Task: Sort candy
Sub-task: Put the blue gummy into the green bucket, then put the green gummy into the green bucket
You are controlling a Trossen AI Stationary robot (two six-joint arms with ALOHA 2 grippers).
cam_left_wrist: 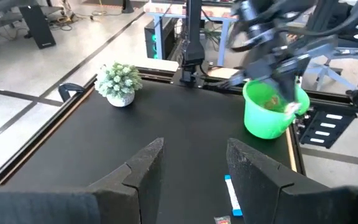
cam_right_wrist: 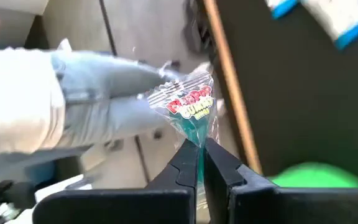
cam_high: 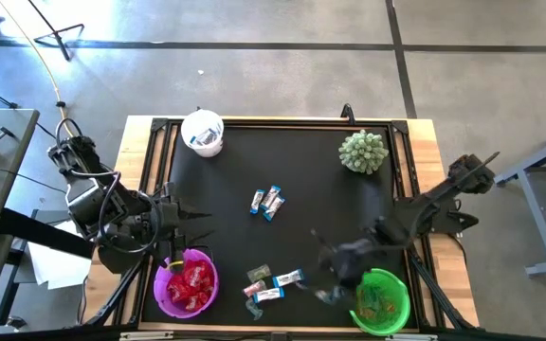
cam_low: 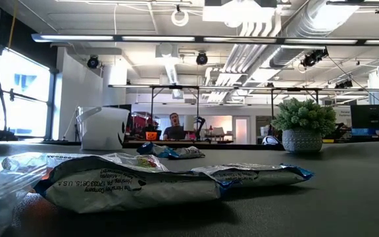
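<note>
Beside the green bowl (cam_high: pixel 382 301), the right gripper (cam_right_wrist: pixel 201 149) pinched a teal sweet (cam_right_wrist: pixel 190 109), likely bound for that bowl. Farther off, blue-and-white bars (cam_high: pixel 269 201) lay mid-table; the left gripper (cam_high: pixel 197 225) waited, fingers parted, empty, behind the purple bowl (cam_high: pixel 186 283) of red packets (cam_high: pixel 189 282).

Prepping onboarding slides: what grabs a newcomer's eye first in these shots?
Probably the right gripper, shut on a clear-wrapped teal candy and blurred near the green bowl at the mat's front right corner. Next, the purple bowl full of red packets at front left, beside the waiting left gripper, which is open. Blue-and-white bars lie mid-mat, with a spiky green plant at back right.
</note>
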